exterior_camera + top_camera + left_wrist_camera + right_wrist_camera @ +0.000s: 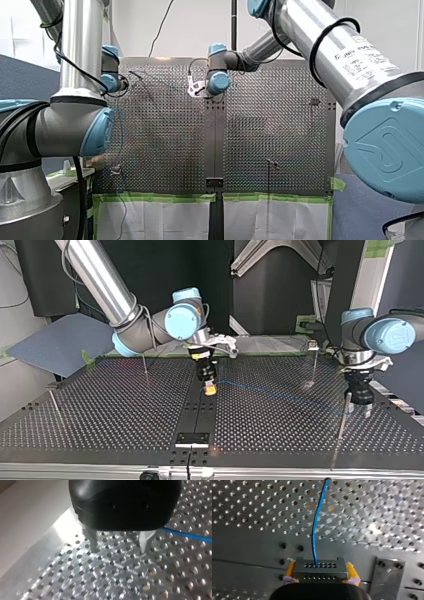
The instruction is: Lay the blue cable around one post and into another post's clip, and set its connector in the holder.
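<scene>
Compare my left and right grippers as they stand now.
The left gripper has bare metal fingers; the right gripper has yellow pads. The left gripper is open and empty; the right gripper is clamped on the connector of the blue cable. Both point down at the perforated table.

Dark grey connector [320,571] between yellow pads [352,573], thin blue cable [314,530] running from it across table [249,510]

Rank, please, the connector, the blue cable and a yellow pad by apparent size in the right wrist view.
1. connector, nearest the camera.
2. blue cable, long but thin.
3. yellow pad, partly hidden; close to the cable, so unsure.
</scene>
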### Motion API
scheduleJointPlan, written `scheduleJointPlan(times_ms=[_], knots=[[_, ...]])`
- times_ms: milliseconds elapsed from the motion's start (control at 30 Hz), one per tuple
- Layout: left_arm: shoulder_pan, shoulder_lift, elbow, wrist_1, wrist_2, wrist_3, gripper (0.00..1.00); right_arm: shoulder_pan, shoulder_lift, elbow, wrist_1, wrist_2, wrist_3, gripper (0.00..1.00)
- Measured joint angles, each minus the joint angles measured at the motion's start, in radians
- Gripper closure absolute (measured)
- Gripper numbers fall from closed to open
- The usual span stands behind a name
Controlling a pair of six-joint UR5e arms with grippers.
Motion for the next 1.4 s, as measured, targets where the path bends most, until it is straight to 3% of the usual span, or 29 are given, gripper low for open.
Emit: scheduleJointPlan(times_ms=[167, 500, 833, 1067, 1400], knots=[[-0.007, 0.0, 0.0, 0.001, 0.015, -0.026, 0.01, -0.014, 0.0, 0.043, -0.037, 0.007, 0.011, 1.0], [-0.008, -0.008, -0.008, -0.008, -0.045, -0.035, 0.01, -0.054, -0.001, 0.13, -0.123, 0.027, 0.038, 1.0], [-0.014, -0.05, -0.009, 0.004, -0.025, -0.034, 0.01, -0.098, -0.001, 0.218, -0.206, 0.067, 0.042, 1.0], [-0.018, -0.052, -0.009, 0.01, -0.024, -0.035, 0.01, -0.133, -0.001, 0.285, -0.271, 0.116, 0.068, 1.0], [-0.027, -0.052, -0.009, 0.01, -0.017, -0.035, 0.01, -0.17, -0.001, 0.369, -0.355, 0.194, 0.076, 1.0]])
